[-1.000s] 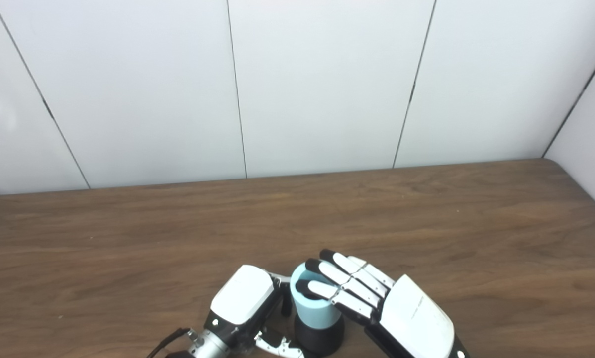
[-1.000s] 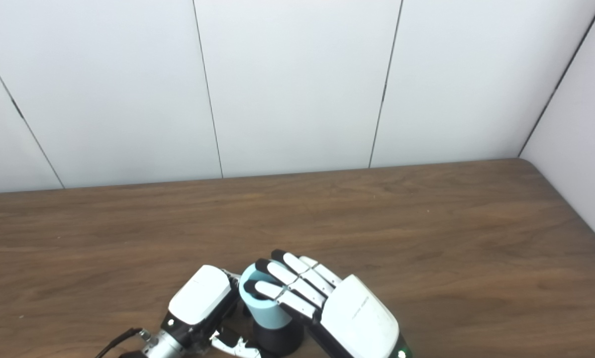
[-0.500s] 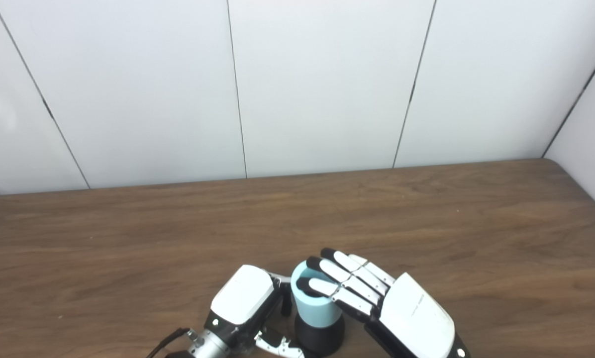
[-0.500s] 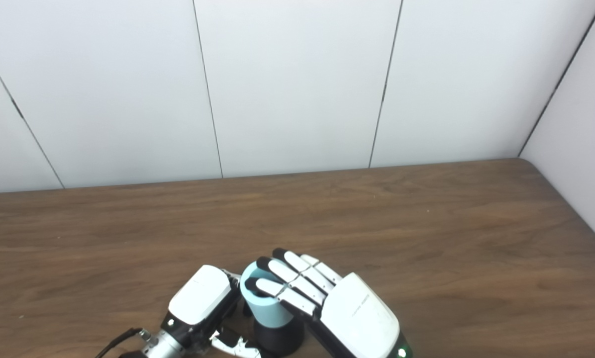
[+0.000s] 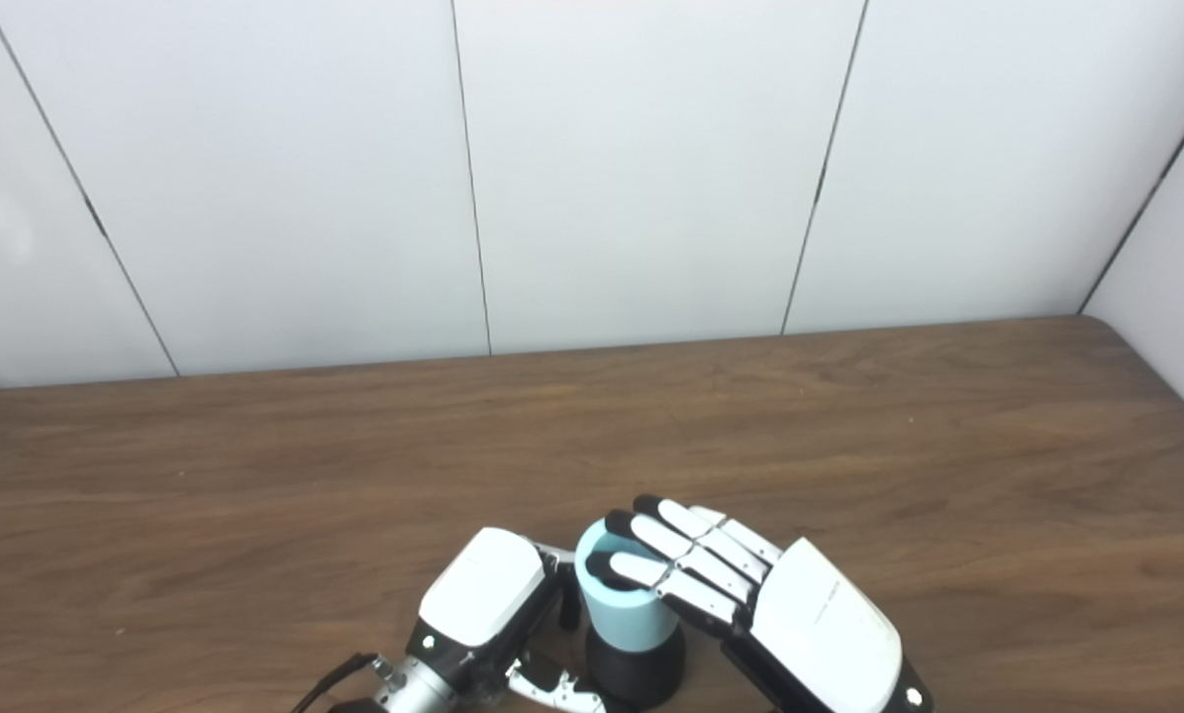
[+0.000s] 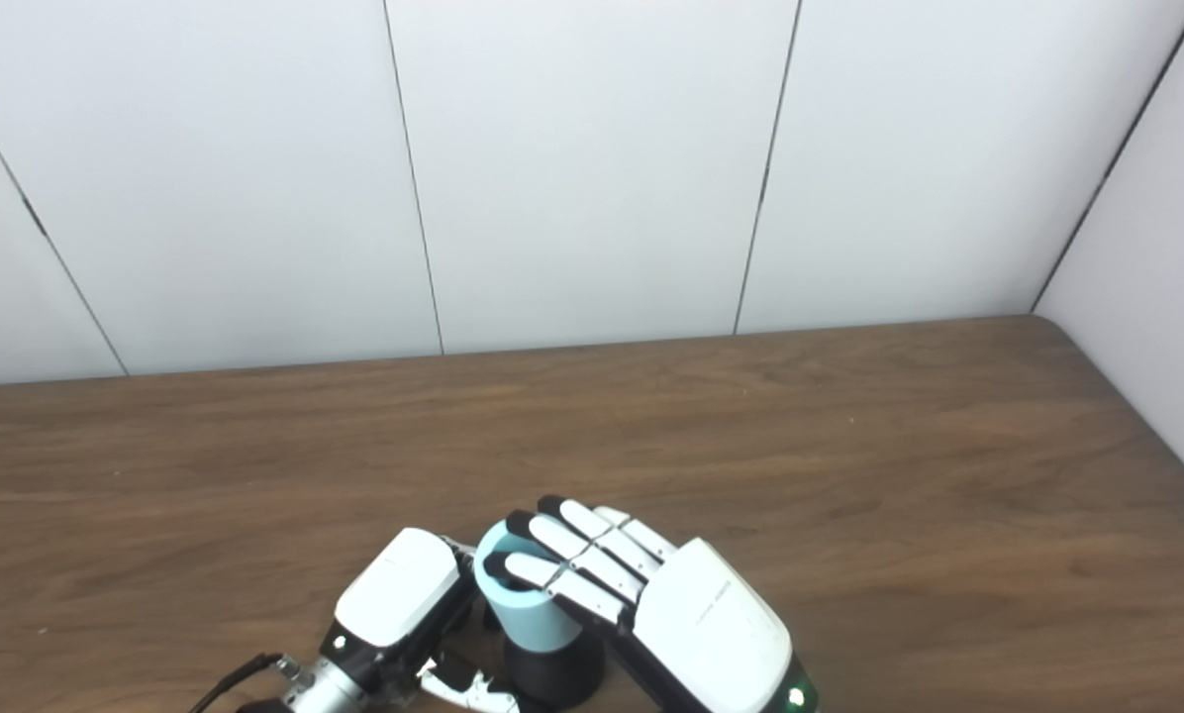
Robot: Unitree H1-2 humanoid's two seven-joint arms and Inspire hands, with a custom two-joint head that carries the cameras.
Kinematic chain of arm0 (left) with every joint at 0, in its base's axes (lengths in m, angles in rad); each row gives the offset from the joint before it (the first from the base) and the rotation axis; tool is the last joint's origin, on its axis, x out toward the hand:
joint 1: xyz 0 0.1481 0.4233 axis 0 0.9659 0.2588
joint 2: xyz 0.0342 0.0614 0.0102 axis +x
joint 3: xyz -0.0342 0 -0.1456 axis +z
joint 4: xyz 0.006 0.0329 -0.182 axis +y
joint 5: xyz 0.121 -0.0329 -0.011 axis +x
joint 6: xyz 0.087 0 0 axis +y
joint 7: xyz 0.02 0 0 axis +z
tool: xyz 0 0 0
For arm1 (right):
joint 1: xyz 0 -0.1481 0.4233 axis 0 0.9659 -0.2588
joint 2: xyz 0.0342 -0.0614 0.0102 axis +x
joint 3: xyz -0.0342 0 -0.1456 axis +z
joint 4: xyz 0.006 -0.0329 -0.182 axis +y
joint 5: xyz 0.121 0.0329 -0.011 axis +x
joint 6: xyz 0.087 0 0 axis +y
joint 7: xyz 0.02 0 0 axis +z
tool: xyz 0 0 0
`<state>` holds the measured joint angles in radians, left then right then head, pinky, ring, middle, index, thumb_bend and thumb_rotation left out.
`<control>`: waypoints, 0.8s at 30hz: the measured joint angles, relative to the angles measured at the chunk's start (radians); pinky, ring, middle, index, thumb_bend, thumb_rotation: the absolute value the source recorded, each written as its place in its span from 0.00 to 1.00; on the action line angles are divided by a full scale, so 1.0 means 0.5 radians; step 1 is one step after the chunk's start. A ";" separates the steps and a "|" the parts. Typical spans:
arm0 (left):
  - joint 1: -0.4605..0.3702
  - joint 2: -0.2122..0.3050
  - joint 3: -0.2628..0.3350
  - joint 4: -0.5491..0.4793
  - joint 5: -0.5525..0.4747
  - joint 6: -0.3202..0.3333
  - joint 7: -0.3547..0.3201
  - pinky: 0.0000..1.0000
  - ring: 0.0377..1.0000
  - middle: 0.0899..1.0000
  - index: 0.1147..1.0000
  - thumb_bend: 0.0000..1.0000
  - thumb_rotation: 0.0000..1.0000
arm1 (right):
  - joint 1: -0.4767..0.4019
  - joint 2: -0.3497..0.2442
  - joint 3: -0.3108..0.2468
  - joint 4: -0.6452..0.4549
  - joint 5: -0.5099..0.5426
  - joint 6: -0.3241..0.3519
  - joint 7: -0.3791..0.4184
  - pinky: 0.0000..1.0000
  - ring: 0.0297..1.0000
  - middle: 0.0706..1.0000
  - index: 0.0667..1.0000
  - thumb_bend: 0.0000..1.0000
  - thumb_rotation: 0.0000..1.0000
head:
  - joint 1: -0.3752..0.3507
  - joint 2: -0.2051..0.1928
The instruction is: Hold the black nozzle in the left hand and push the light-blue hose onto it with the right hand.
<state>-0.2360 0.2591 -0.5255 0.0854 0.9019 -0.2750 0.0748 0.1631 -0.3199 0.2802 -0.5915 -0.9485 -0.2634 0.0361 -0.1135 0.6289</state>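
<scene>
Because the light-blue hose [image 5: 624,604] stands upright on the black nozzle [image 5: 636,672] near the table's [image 5: 948,446] front edge, it reads as a light, fairly stiff sleeve. Beside the nozzle, the left hand [image 5: 483,604] curls around its base. Above it, the right hand [image 5: 750,604] lays straight, close-set fingers [image 5: 651,569] across the hose's open top, best pressed at the rim.

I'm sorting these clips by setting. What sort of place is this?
Probably a robot test bench or lab cell, not a home: a bare wood-grain table, plain white wall panels closing it in, and only a light-blue hose on a black nozzle between the robot hands.
</scene>
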 measured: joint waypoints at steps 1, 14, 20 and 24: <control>0.000 0.000 0.001 0.000 0.000 0.000 0.000 0.09 0.10 0.42 0.41 0.52 0.00 | 0.000 0.000 0.000 0.000 0.000 0.004 0.000 0.84 0.91 0.86 0.79 0.81 0.67 | 0.000 0.000; 0.000 0.000 0.006 0.000 0.000 0.000 -0.001 0.09 0.10 0.42 0.41 0.52 0.00 | -0.005 -0.007 0.010 -0.010 0.000 0.058 0.012 0.84 0.91 0.87 0.80 0.81 0.68 | 0.000 0.003; 0.000 0.000 0.007 -0.001 -0.001 0.000 -0.002 0.10 0.11 0.42 0.41 0.52 0.00 | -0.008 -0.012 0.014 -0.011 0.000 0.062 0.012 0.84 0.91 0.87 0.80 0.81 0.68 | 0.000 0.000; 0.000 0.000 0.007 -0.001 -0.001 0.000 -0.003 0.11 0.11 0.42 0.41 0.52 0.00 | -0.008 -0.012 0.017 -0.013 0.000 0.064 0.013 0.85 0.92 0.87 0.80 0.81 0.67 | 0.003 0.000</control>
<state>-0.2359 0.2590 -0.5220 0.0849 0.9014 -0.2750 0.0733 0.1589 -0.3261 0.2889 -0.5980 -0.9484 -0.2314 0.0428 -0.1120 0.6289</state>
